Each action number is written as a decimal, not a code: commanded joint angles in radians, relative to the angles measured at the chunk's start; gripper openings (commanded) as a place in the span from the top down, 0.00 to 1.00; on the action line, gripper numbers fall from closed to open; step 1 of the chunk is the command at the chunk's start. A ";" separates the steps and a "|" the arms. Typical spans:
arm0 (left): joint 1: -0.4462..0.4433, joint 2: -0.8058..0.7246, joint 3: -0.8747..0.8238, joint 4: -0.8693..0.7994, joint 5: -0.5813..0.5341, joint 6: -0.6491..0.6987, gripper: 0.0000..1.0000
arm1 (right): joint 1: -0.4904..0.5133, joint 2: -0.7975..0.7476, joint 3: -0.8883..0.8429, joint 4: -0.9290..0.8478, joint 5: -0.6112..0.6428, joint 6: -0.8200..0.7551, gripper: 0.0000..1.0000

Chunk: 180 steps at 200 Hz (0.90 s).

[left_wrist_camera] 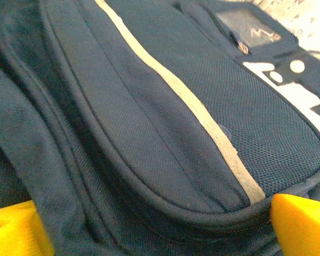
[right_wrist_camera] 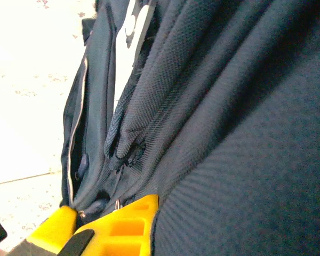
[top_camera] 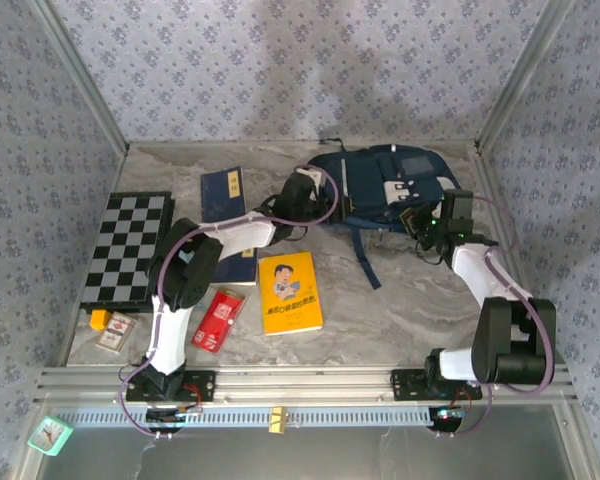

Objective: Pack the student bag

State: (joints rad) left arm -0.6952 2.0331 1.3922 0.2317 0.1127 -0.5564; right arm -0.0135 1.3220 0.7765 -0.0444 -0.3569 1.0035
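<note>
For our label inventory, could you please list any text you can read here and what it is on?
None is legible:
yellow book: cover print too small.
navy booklet: label too small.
red packet: print blurred.
student bag: pocket logo illegible.

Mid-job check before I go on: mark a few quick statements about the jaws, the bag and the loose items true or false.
1. The left jaws stand open at the student bag. True.
2. The right jaws stand wide open. False: they are shut, pinching the bag's fabric.
3. The yellow book is inside the bag. False: it lies on the table, nearer the arms' bases than the bag.
4. The chessboard lies on the table's left side. True.
</note>
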 commanded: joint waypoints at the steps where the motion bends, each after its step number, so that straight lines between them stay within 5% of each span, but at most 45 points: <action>1: 0.026 -0.128 -0.032 0.011 0.007 0.078 0.04 | 0.058 -0.052 -0.019 0.005 0.046 0.102 0.99; 52: -0.079 -0.423 -0.217 -0.182 -0.186 0.181 0.10 | 0.118 -0.104 -0.036 0.025 0.168 0.191 1.00; 78: -0.189 -0.490 -0.335 -0.119 -0.229 0.114 0.17 | 0.140 -0.113 -0.035 0.013 0.210 0.216 1.00; 114: -0.366 -0.420 -0.383 -0.003 -0.342 0.142 0.21 | 0.158 -0.115 -0.042 0.034 0.217 0.255 1.00; 180: -0.417 -0.132 -0.293 0.193 -0.317 0.102 0.34 | 0.180 -0.117 -0.022 0.027 0.198 0.254 1.00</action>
State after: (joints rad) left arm -1.1065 1.8301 1.0359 0.3111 -0.1661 -0.4381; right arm 0.1478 1.2415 0.7204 -0.0608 -0.1513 1.2427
